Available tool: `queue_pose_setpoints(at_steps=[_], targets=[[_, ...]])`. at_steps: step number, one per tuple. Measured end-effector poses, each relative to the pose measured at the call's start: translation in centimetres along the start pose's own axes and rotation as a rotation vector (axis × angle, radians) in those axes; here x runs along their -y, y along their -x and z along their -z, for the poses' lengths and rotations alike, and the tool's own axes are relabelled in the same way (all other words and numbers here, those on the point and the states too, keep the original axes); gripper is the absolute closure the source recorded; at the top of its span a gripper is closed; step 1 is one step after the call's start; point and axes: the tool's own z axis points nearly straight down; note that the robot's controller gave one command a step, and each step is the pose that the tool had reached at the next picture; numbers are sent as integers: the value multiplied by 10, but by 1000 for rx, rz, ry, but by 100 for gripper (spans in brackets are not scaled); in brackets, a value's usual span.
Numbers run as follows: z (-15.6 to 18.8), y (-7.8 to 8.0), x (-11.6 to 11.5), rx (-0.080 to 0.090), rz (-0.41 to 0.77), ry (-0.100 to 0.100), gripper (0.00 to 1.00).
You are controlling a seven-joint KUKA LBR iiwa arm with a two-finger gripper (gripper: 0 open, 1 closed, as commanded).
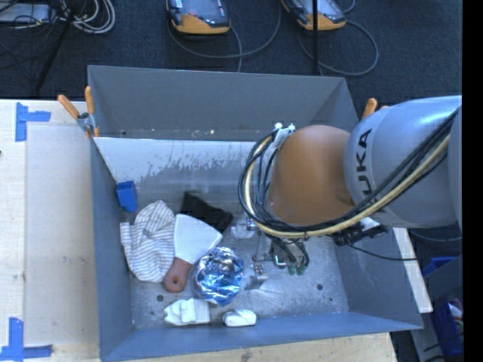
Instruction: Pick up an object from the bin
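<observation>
My gripper (261, 267) hangs low over the bin floor, right of centre, mostly under the arm's orange cover. Just to its left lies a crumpled shiny blue foil ball (219, 275), very close to the gripper or touching it. Up and left of the ball is a white scraper blade (195, 236) with a reddish-brown handle (176, 275). Behind the blade lies a flat black object (206, 210).
A checked cloth (148, 240) is bunched against the bin's left side, with a small blue block (127, 195) behind it. Two white lumps (187, 311) (239, 318) rest by the front wall. The arm and its cables cover the middle of the bin's right half.
</observation>
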Motion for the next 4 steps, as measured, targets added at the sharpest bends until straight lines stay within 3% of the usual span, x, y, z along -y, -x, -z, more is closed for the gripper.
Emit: queue_pose_setpoints(at_steps=[1, 2, 3, 4], targets=[[4, 2, 0, 7, -2, 1, 0], [-70, 6, -28, 37, 140, 0, 100], [-70, 6, -28, 38, 139, 0, 100], [69, 8, -40, 12, 102, 0, 100]])
